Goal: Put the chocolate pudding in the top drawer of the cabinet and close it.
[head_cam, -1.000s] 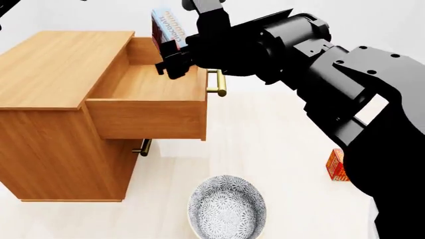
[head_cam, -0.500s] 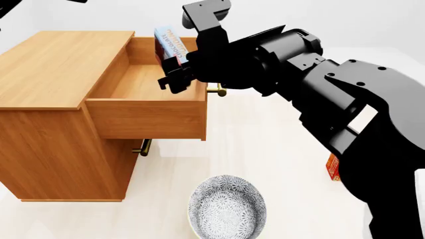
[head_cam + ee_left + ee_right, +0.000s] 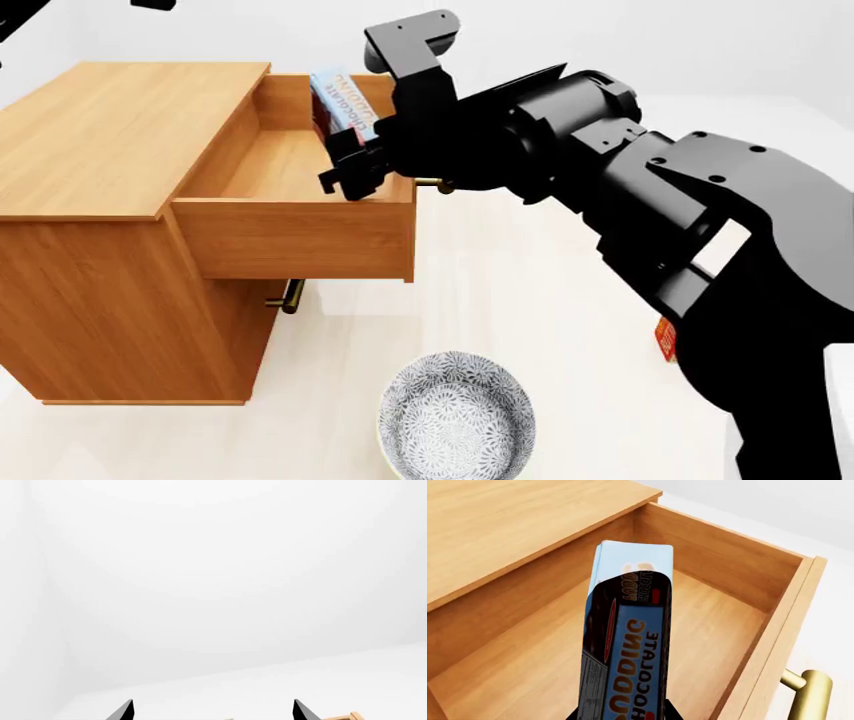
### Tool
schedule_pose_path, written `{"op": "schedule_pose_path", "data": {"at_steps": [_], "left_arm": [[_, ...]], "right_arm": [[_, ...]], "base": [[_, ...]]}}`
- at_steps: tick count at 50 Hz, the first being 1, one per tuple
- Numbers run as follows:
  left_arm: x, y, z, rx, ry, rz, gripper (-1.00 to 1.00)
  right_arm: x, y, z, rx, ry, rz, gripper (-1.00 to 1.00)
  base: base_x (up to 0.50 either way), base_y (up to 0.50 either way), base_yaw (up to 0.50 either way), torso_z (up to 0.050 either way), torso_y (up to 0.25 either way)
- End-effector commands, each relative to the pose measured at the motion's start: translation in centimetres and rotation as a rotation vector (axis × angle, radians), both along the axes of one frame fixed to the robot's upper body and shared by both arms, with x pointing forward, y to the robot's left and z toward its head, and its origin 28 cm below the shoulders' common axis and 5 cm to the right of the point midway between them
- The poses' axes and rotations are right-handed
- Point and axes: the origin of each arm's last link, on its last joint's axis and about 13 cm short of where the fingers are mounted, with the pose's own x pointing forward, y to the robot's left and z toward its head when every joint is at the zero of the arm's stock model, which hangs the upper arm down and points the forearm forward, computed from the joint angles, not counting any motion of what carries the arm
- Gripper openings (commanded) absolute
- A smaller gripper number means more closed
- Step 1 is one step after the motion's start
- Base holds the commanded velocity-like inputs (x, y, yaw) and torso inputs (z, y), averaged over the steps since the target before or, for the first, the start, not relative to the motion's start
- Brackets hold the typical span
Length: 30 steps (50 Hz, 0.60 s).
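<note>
The chocolate pudding (image 3: 339, 98), a thin box with a light blue edge and dark printed faces, is held in my right gripper (image 3: 350, 162), which is shut on its lower end. It hangs tilted over the inside of the open top drawer (image 3: 294, 238) of the wooden cabinet (image 3: 114, 135). In the right wrist view the pudding (image 3: 627, 640) stands above the drawer floor (image 3: 714, 630), and my right gripper (image 3: 622, 716) clamps it from both sides. My left gripper (image 3: 213, 711) is open and empty, facing a blank white wall.
A patterned bowl (image 3: 457, 418) sits on the floor in front of the cabinet. A red-orange butter box (image 3: 663, 338) shows beside my right arm. The lower drawer's brass handle (image 3: 287, 295) is under the open drawer. The top drawer's brass handle (image 3: 807, 686) juts from its front.
My right gripper has come down with the pudding, from above the drawer's back wall to lower over the drawer's inside. The drawer has not moved.
</note>
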Motion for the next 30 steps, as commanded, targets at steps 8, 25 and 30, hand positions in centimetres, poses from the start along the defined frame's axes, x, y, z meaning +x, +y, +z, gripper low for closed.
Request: {"op": "schedule_pose_path", "data": {"at_steps": [8,25,30], "left_arm": [[-0.07,0.1,-0.15,-0.002,0.004,0.001,1.0],[-0.1,0.09,-0.07,-0.002,0.002,0.002,1.0],[-0.11,0.11,-0.06,-0.003,0.002,0.002,1.0]], "right_arm": [[-0.11,0.12,-0.88,-0.019,0.022,0.014,-1.0],[-0.18,0.13,-0.93,-0.027,0.029,0.01,1.0],[-0.19,0.14,-0.9,-0.027,0.028,0.01,1.0]], "base": [[0.0,0.0,0.0,0.0,0.0],[0.0,0.0,0.0,0.0,0.0],[0.0,0.0,0.0,0.0,0.0]]}}
